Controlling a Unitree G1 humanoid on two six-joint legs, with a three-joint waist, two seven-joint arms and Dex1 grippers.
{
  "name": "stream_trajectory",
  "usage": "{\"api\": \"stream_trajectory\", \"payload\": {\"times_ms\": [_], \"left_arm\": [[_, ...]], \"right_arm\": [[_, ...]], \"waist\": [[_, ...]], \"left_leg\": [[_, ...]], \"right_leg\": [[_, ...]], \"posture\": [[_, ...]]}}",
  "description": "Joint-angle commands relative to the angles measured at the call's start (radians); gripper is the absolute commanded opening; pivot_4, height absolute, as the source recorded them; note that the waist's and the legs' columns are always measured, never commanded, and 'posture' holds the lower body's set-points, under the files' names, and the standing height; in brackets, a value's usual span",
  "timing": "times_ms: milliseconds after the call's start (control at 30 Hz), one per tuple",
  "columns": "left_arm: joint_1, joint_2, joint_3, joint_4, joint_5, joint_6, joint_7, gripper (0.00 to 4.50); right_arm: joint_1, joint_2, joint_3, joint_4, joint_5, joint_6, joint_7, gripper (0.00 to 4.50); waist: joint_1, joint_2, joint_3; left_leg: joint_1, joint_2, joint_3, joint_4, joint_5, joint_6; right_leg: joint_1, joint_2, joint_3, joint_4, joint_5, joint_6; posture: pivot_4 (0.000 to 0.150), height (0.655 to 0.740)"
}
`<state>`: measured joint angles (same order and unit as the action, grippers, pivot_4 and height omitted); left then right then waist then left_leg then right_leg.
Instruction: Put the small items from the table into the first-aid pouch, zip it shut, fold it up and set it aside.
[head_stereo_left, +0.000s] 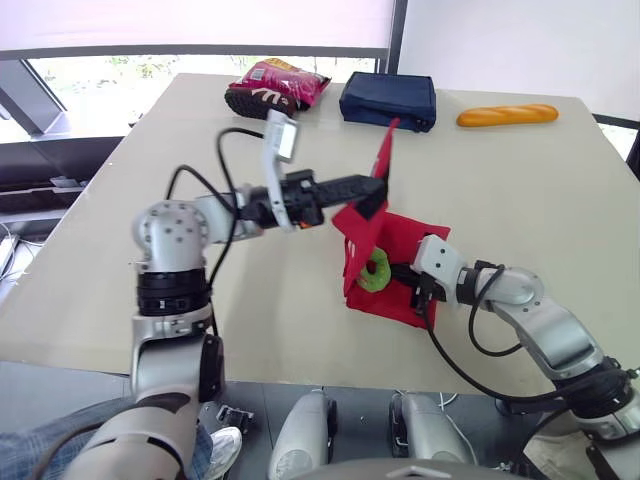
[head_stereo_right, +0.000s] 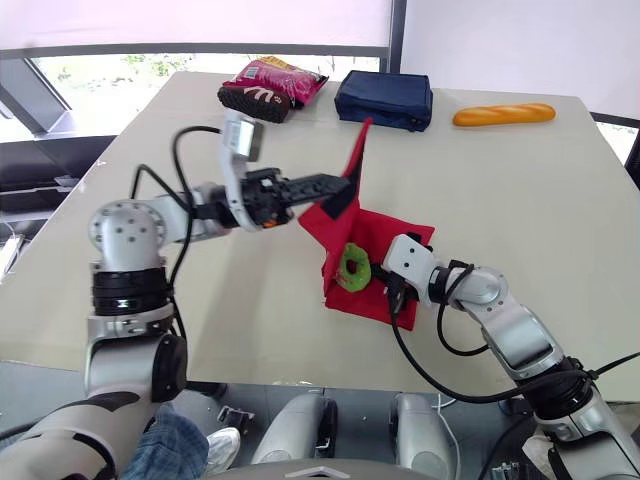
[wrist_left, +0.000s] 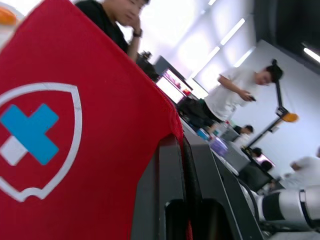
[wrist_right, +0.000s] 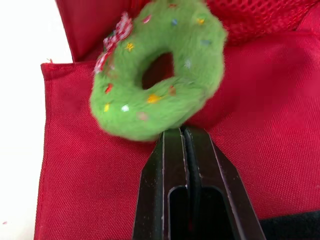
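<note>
Fingers of the left tool (head_stereo_left: 379, 189) are clamped on the raised flap of the red first-aid pouch (head_stereo_left: 402, 240), spread mid-surface (head_stereo_left: 500, 190). At its open pocket, a green plush ring (wrist_right: 150, 107) lies just beyond the closed right tool (wrist_right: 182, 131).

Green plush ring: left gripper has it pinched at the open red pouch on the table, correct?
No. The green plush ring lies loose at the open red pouch on the table; the right wrist view shows it. The left gripper grips the pouch's raised flap.
</note>
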<state>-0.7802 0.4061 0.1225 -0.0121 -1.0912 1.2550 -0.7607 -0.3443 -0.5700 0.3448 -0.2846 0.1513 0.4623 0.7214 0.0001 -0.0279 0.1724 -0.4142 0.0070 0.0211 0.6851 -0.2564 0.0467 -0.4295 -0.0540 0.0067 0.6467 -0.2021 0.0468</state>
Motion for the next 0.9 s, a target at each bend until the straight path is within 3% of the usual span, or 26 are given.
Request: {"api": "stream_trajectory", "payload": {"times_ms": [33, 233, 367, 567, 900], "left_arm": [[0.016, -0.004, -0.080, -0.007, 0.053, -0.051, -0.076, 0.00], [0.028, 0.006, -0.179, 0.063, 0.162, -0.134, -0.189, 0.00], [0.022, -0.001, -0.194, 0.089, 0.195, -0.153, -0.220, 0.00], [0.020, -0.044, -0.207, 0.114, 0.216, -0.156, -0.221, 0.00], [0.019, -0.149, -0.250, 0.184, 0.312, -0.152, -0.136, 0.00]], "right_arm": [[0.005, 0.007, -0.039, 0.022, -0.016, 0.047, -0.031, 0.07], [0.041, 0.040, -0.141, -0.048, 0.043, 0.078, -0.070, 0.07], [0.083, 0.039, -0.275, -0.216, 0.150, 0.178, -0.090, 0.07], [0.280, -0.062, -0.584, -0.504, 0.392, 0.270, -0.013, 0.07], [0.537, -0.163, -1.014, -0.607, 0.612, 0.233, 0.071, 0.07]], "waist": [[-0.002, 0.000, 0.000], [-0.001, 0.000, 0.000], [0.003, 0.001, 0.000], [0.013, 0.001, 0.001], [0.011, 0.002, 0.000]], "left_leg": [[0.000, 0.000, 0.000, 0.000, 0.000, 0.000], [0.000, 0.000, -0.001, 0.000, 0.000, 0.001], [-0.002, -0.001, -0.001, 0.000, 0.000, 0.001], [-0.002, 0.000, -0.002, -0.001, -0.001, 0.001], [-0.001, 0.000, -0.001, 0.000, -0.001, 0.002]], "right_leg": [[0.000, 0.000, 0.000, 0.000, 0.000, 0.000], [0.000, 0.000, 0.000, 0.000, 0.000, 0.000], [-0.001, 0.000, 0.000, 0.000, 0.000, 0.000], [-0.001, 0.000, -0.001, -0.001, 0.000, 0.000], [0.000, 0.001, 0.000, -0.001, -0.001, 0.001]], "posture": [[0.150, 0.7164], [0.150, 0.7164], [0.150, 0.7164], [0.150, 0.7164], [0.150, 0.7164]]}}
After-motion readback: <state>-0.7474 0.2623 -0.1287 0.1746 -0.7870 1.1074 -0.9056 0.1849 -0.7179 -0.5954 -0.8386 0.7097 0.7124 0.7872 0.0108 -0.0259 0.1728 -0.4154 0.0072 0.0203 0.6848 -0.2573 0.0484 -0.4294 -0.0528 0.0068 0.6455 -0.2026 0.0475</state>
